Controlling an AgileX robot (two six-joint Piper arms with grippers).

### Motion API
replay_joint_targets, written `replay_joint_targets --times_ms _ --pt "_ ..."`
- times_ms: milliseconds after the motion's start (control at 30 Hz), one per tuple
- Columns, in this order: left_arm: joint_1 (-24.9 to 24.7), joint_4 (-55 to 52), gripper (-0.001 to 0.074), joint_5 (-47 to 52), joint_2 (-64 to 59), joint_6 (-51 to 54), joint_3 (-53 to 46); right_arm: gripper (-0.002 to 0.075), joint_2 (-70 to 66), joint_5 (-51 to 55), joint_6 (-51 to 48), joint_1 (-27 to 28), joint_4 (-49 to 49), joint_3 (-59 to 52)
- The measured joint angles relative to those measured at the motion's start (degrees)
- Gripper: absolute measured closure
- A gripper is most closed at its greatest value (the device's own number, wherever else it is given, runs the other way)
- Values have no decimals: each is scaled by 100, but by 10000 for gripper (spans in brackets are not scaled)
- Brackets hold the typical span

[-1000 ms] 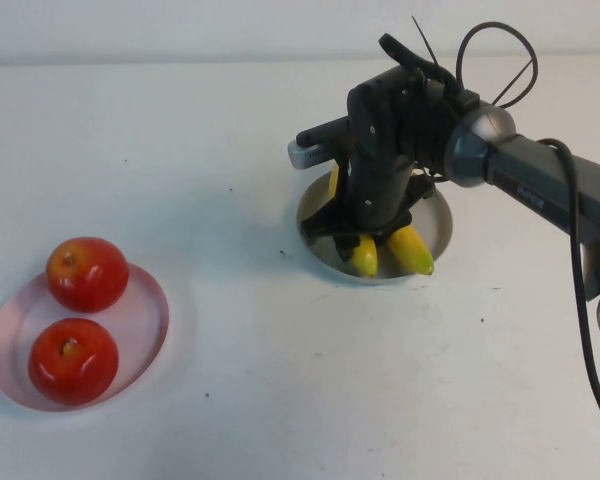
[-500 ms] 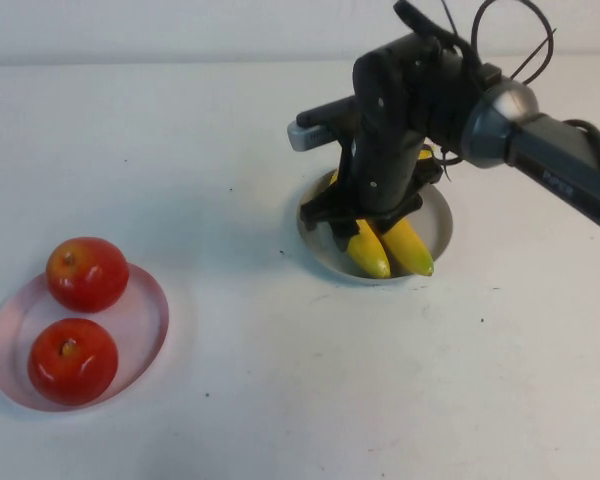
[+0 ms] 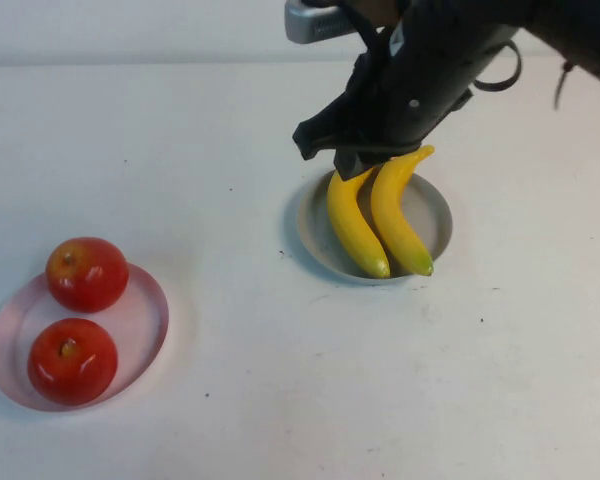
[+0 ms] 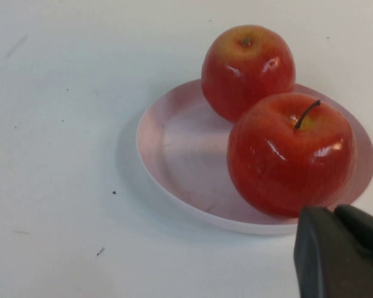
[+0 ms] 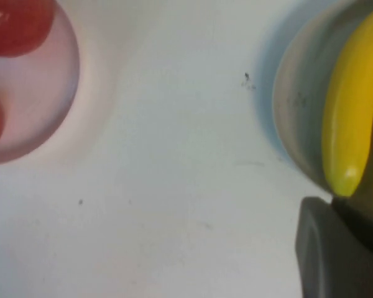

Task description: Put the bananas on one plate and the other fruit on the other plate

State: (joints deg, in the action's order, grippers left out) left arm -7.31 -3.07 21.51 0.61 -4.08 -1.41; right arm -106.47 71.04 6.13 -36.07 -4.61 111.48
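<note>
Two yellow bananas (image 3: 352, 220) (image 3: 395, 210) lie side by side on the grey plate (image 3: 310, 225). Two red apples (image 3: 87, 273) (image 3: 73, 360) sit on the pale pink plate (image 3: 140, 310) at the left. My right gripper (image 3: 345, 150) hangs above the far edge of the grey plate, shut and empty. Its wrist view shows a banana (image 5: 351, 118) on the grey plate (image 5: 295, 112) just beyond the gripper (image 5: 342, 217). My left gripper (image 4: 336, 214) is shut and empty beside the pink plate (image 4: 174, 155), close to the nearer apple (image 4: 289, 152). It is out of the high view.
The table is plain white with a few small dark specks. The right arm and its cables cross the top right of the high view. The pink plate (image 5: 43, 87) also shows in the right wrist view.
My right gripper has risen off the bananas and moved back. Both bananas now lie uncovered on the grey plate. The apples have not moved.
</note>
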Motion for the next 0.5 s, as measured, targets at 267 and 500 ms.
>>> replay_joint_targets --times_ms 267,500 --pt "0 0 737 0 0 0 0 740 1691 38 0 0 -197 -2115" --pt "0 0 737 0 0 0 0 741 2304 58 -2 11 -248 -2746"
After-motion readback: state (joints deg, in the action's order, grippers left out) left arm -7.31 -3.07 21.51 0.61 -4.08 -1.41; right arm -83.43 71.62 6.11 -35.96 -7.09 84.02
